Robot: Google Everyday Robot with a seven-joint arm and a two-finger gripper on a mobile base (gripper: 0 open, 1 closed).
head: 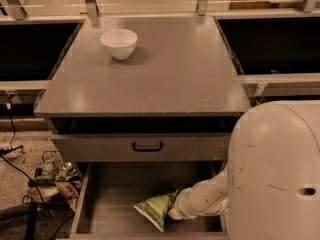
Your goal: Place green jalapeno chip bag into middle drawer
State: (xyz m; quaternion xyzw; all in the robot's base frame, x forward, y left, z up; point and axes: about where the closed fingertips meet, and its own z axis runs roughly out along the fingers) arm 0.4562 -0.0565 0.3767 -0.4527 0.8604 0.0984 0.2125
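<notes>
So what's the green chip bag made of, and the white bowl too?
The green jalapeno chip bag looks like thin crinkly foil or plastic: it is creased and catches light. The white bowl looks like glazed ceramic, maybe plastic: smooth, with a soft shine. The pincer is down in the middle drawer, at one end of the bag.
</notes>
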